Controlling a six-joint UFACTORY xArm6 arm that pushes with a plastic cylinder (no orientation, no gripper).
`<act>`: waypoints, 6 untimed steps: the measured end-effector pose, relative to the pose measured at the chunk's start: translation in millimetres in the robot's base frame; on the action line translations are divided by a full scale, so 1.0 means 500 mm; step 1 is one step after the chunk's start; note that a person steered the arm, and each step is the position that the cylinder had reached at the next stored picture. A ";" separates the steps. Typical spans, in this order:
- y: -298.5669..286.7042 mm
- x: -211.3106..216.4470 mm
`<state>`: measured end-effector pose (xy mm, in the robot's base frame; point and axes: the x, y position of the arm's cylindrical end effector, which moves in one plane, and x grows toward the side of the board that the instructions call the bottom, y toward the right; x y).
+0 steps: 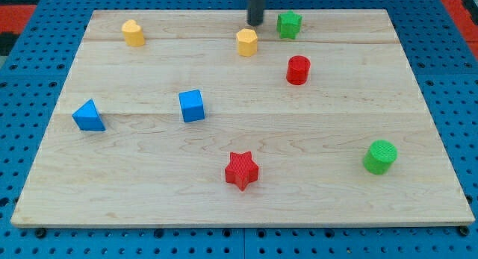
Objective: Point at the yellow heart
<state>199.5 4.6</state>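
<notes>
The yellow heart [133,33] sits near the board's top left. My tip [255,23] is at the view's top centre, far to the right of the heart. It stands just above a yellow hexagon [247,42] and just left of a green star [289,24]. The tip touches neither block, as far as I can see.
A red cylinder [298,69] lies right of centre. A blue cube [191,105] and a blue triangle [89,116] lie at the left. A red star [241,170] is at the bottom centre and a green cylinder [380,156] at the bottom right. The wooden board [418,207] lies on a blue pegboard.
</notes>
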 end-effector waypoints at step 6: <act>-0.410 0.125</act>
